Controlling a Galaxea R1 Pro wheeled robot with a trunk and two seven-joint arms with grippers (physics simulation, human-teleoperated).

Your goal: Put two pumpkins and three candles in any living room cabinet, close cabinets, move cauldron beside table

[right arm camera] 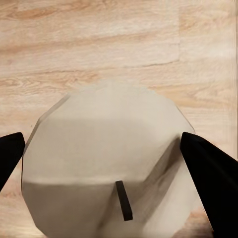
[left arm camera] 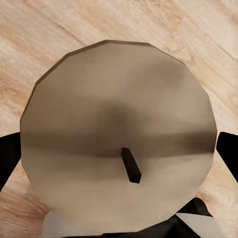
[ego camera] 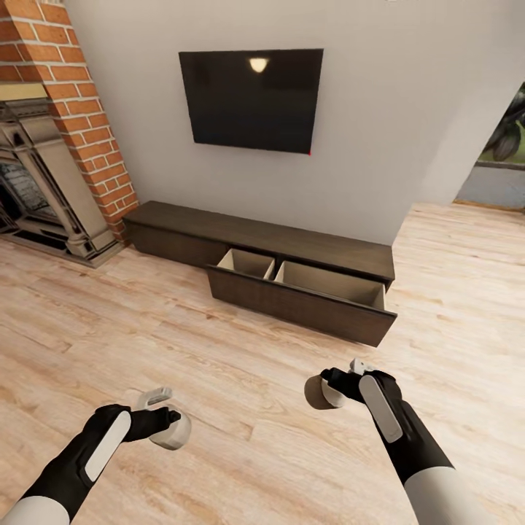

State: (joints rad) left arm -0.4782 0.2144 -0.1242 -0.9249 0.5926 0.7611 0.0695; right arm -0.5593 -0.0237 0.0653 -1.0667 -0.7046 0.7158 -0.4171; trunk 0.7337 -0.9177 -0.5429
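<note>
Candle gripped in left gripper (ego camera: 169,429), second candle (ego camera: 319,392) in right gripper (ego camera: 326,391); jaws of each closed against sides, wick ends toward wrist cameras. Cabinet (ego camera: 292,251) straight ahead, drawer (ego camera: 332,286) open. Right arm nearer drawer.

A home living room — a dark flat television (ego camera: 251,100) hangs on a pale wall above a long, low dark-brown cabinet (ego camera: 219,233) with its drawer pulled out, a red-brick fireplace (ego camera: 51,153) stands beside it, and light wood-plank floor (ego camera: 219,364) runs throughout.
</note>
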